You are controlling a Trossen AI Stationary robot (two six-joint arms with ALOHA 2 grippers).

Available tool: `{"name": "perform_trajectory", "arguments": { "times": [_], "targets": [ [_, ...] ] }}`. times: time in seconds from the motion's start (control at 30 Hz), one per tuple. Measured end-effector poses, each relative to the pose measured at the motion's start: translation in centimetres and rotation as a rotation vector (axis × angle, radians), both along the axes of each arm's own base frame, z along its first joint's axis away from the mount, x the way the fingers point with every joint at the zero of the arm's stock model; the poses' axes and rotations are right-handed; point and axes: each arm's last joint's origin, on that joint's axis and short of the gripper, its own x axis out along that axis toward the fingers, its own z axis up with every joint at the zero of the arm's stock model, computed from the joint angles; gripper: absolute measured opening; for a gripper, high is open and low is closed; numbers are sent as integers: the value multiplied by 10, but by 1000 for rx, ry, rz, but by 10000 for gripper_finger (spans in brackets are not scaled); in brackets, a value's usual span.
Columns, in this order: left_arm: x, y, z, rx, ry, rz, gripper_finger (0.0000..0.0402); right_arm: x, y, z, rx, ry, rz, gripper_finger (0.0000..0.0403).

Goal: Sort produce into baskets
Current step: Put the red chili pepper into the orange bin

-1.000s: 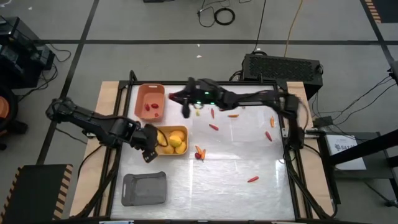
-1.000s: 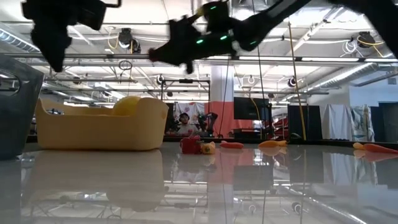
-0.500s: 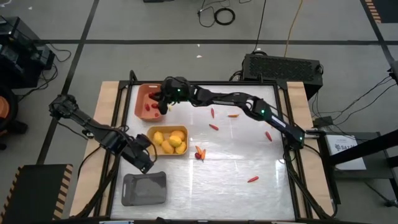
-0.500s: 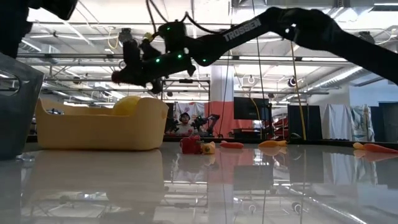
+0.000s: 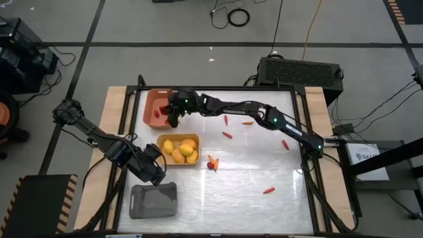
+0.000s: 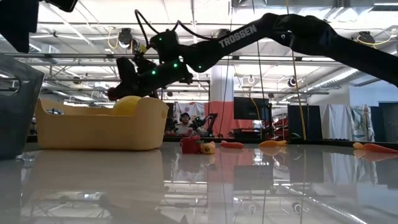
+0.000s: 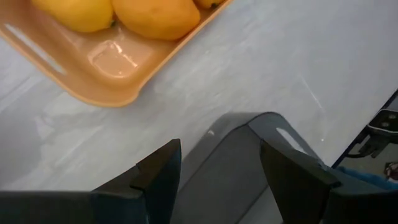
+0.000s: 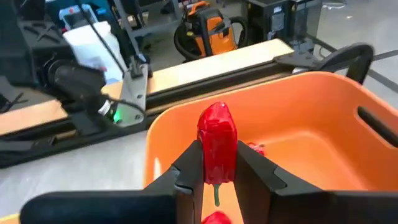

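- A small glossy red berry-like piece (image 8: 217, 146) sits pinched between the fingers of the right gripper (image 8: 219, 177), directly over the salmon-orange plastic tray (image 5: 151, 104) at the far left of the table.
- My read: it hangs above the tray's hollow so that letting go drops it among the red pieces (image 5: 157, 112) already inside.
- The yellow tray (image 5: 193, 160) just nearer holds the rounded yellow fruits (image 5: 177, 149), sorted by kind.
- Loose thin orange and red sticks (image 5: 228, 135) lie scattered to the right on the white tabletop (image 5: 251, 172), not yet sorted.
- The left gripper (image 7: 217, 171) waits, fingers spread and holding nothing, between the yellow tray and the grey tray (image 5: 153, 201) at the near left.
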Motion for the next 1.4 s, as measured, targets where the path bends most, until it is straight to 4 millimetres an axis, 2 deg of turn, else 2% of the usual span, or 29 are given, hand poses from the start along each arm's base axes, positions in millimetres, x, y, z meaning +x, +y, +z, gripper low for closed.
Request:
{"name": "perform_trajectory", "arguments": {
  "times": [0.3, 0.53, 0.8, 0.93, 1.07, 1.23, 1.3, 1.4],
  "targets": [
    [3, -1, 1, -9, -34, 4, 226, 4, 6, -19, 52, 33, -2, 84],
    [3, -1, 1, 4, -36, -23, 226, 3, 6, -22, 84, 61, -10, 124],
    [3, 0, 1, 111, -67, -156, 226, -3, 5, -23, 132, 133, 37, 151],
    [3, 2, 1, 201, -83, -237, 226, -15, 7, 8, 150, 186, 107, 153],
    [5, 7, 2, 317, -104, -311, 226, -39, 14, 45, 119, 319, 130, 153],
    [14, 22, 2, 455, -95, -424, 226, -81, 31, 89, 112, 532, 181, 153],
    [18, 31, 2, 498, -87, -472, 226, -99, 42, 108, 121, 605, 205, 153],
    [27, 43, 4, 549, -103, -546, 226, -126, 63, 125, 167, 761, 239, 153]
  ]
}}
